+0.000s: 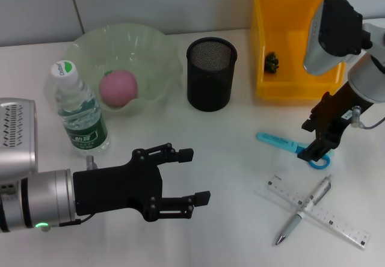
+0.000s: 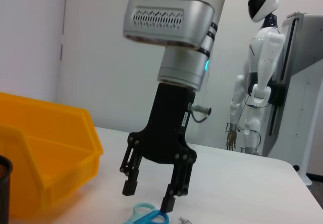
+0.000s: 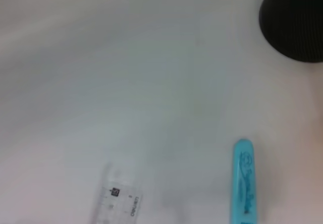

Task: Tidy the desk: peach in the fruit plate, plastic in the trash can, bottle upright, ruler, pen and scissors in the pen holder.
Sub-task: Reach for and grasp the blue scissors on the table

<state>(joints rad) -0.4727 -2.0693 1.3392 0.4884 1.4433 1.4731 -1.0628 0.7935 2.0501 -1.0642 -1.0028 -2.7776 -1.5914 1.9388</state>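
Blue scissors (image 1: pixel 293 146) under right hand (image 1: pixel 314 139), fingers apart | pen (image 1: pixel 304 210) across ruler (image 1: pixel 317 211) beside | left hand (image 1: pixel 186 177) spread, idle

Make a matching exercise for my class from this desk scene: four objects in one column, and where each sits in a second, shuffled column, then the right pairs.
Objects
1. peach
2. bottle
3. pen
4. scissors

Places
A. lying across the ruler
B. under the right gripper
C. in the green fruit plate
D. upright beside the plate, behind the left gripper

Pairs: 1-C, 2-D, 3-A, 4-B
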